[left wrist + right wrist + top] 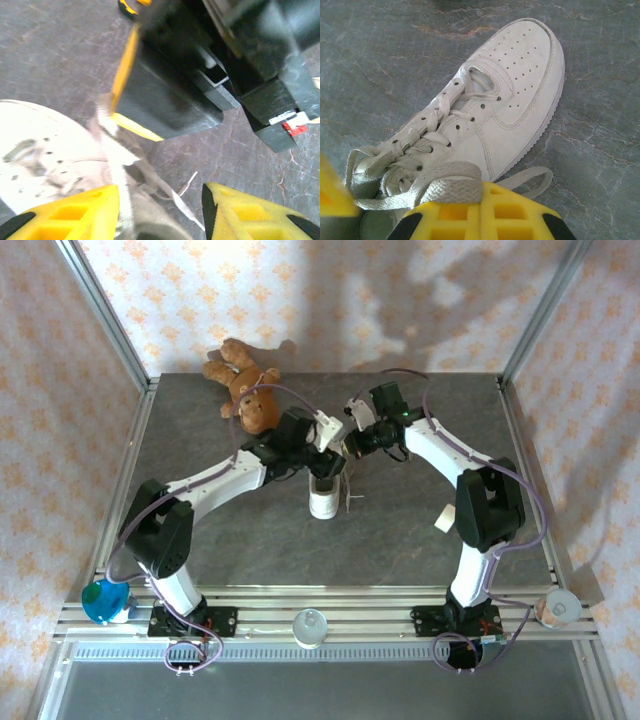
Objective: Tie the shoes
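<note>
Quick update on the shoe tying: the sneaker (324, 502) sits about mid-table (250, 545), right under the spot where my two arms meet. The laces (451, 186) are threaded through the eyelets (457, 126) but slack at the top. I can't spot a knot or bow anywhere, and one loose end (537, 175) just lies curled on the table beside the shoe. So I'd call this early days: threading is done, while the cross, the loops and the pull tight are all left. My left gripper (160, 212) has its fingers (65, 215) well apart over the laced top, with a stray strand running between them and nothing gripped. On my right gripper (380, 212) a flat run of lace lies across one finger (485, 215) and drops into the narrow gap. Honestly I can't tell if it's clamped or only draped there. As for room, the tight spot is the two grippers themselves, nearly nose to nose above the shoe. The teddy bear (245, 390) is at the back, left of centre, close behind my left gripper, and a small white scrap (443, 520) lies to the right near my right arm. The table edges and frame posts (105, 315) are well away, so I reckon pulling lace out left or right has plenty of space
</note>
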